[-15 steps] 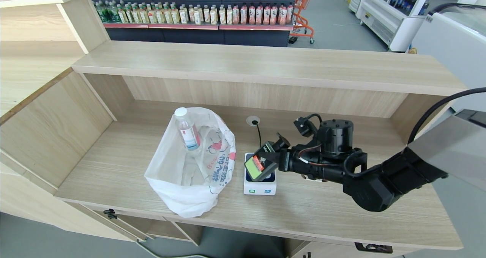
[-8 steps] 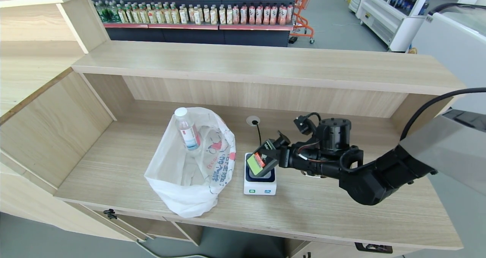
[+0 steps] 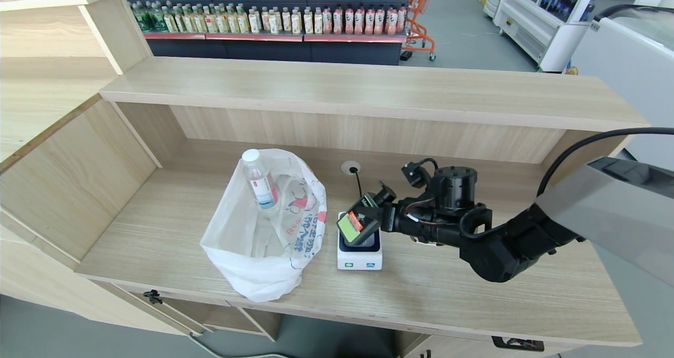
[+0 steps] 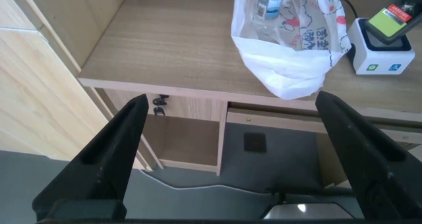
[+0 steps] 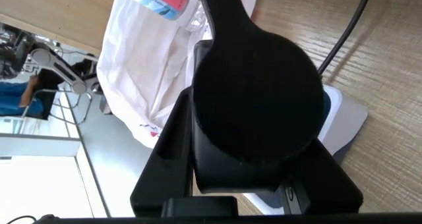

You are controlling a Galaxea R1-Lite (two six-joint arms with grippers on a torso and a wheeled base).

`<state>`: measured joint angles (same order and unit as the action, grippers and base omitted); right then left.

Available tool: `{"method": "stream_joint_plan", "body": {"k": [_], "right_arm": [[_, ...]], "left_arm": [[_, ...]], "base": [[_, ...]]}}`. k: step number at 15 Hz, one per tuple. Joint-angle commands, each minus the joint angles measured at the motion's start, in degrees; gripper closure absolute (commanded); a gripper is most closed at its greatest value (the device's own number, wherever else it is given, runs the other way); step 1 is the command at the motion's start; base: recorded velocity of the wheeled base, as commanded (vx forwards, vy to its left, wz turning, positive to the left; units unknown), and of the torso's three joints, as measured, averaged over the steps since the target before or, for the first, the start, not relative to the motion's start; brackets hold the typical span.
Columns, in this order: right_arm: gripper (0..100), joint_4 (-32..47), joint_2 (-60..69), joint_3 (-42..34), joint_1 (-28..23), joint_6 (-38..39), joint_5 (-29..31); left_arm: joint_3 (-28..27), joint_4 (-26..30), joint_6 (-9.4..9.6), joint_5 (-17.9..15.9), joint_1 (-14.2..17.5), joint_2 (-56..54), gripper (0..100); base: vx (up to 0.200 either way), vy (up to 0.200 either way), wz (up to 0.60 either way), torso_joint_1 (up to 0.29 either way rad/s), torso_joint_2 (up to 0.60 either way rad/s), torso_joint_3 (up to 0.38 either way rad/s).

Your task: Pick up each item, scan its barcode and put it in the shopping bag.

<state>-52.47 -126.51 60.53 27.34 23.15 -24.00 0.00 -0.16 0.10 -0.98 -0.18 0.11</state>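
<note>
A small green and red box (image 3: 351, 225) hangs tilted just above the white scanner (image 3: 360, 256), with my right gripper (image 3: 361, 219) shut on it. Left of the scanner stands the white shopping bag (image 3: 263, 237), mouth open, with a clear water bottle (image 3: 259, 182) leaning inside. In the right wrist view a black rounded part of the box hides the rest; the bag (image 5: 148, 72) and scanner (image 5: 346, 115) show beyond it. My left gripper (image 4: 232, 105) is open, high in front of the counter's front edge, with the bag (image 4: 290, 49), scanner (image 4: 376, 53) and box (image 4: 390, 21) far off.
A black cable (image 3: 359, 187) runs from a round grommet (image 3: 350, 167) to the scanner. A raised wooden ledge (image 3: 368, 92) borders the back and a side wall (image 3: 68, 184) the left. Bare counter (image 3: 474, 300) lies right of the scanner.
My right gripper has carried the box slightly left and toward the back, still over the scanner. The bag and bottle have not moved.
</note>
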Motion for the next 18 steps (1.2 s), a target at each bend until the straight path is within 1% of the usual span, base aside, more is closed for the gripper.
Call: {"method": "stream_joint_plan", "body": {"k": [1,6,8,10,11,12,13,14,15,16,17,18], "right_arm": [[100,0.35,-0.93,0.03,0.08,-0.03,0.10],[100,0.26,0.04,0.03,-0.01,0.05,0.18],[100,0.35,3.99,-0.15,-0.45,0.49,0.27],[100,1.05,12.17,-2.87,-0.71,0.76,0.27],[100,2.55,17.09,-4.54,-1.24,-1.18,0.36],[100,6.59,23.33,-7.00,-1.42,-7.24,0.45],[100,7.91,25.79,-8.32,-2.03,-12.08,0.62],[100,7.91,27.81,-11.13,-2.65,-19.11,1.15],[100,7.73,29.57,-14.47,-2.65,-25.26,3.79],[100,7.38,30.54,-16.76,-2.56,-28.95,6.34],[100,5.36,30.89,-19.04,-2.21,-30.71,8.18],[100,2.46,31.06,-21.24,-1.59,-30.97,8.80]], "left_arm": [[0.00,-0.02,-0.01,0.01,0.01,-0.02,0],[0.00,-0.02,0.17,0.01,0.01,-0.02,0],[0.00,-0.02,0.17,0.01,0.01,-0.02,0],[0.00,-0.02,0.08,0.01,0.01,-0.02,0],[0.00,-0.02,0.08,0.01,0.01,-0.02,0],[0.00,-0.02,0.08,0.01,0.01,-0.02,0],[0.00,-0.02,0.08,0.01,0.01,-0.02,0],[0.00,-0.02,0.08,0.01,0.01,-0.02,0],[0.00,-0.02,0.08,0.01,0.01,-0.02,0],[0.00,-0.02,0.08,0.01,0.01,-0.02,0],[0.00,-0.02,0.17,0.01,0.01,-0.02,0],[0.00,-0.02,0.17,0.01,0.01,-0.02,0]], "base": [[0.000,0.000,0.00,0.000,0.00,0.000],[0.000,0.000,0.00,0.000,0.00,0.000],[0.000,0.000,0.00,0.000,0.00,0.000],[0.000,0.000,0.00,0.000,0.00,0.000],[0.000,0.000,0.00,0.000,0.00,0.000],[0.000,0.000,0.00,0.000,0.00,0.000],[0.000,0.000,0.00,0.000,0.00,0.000],[0.000,0.000,0.00,0.000,0.00,0.000],[0.000,0.000,0.00,0.000,0.00,0.000],[0.000,0.000,0.00,0.000,0.00,0.000],[0.000,0.000,0.00,0.000,0.00,0.000],[0.000,0.000,0.00,0.000,0.00,0.000]]}}
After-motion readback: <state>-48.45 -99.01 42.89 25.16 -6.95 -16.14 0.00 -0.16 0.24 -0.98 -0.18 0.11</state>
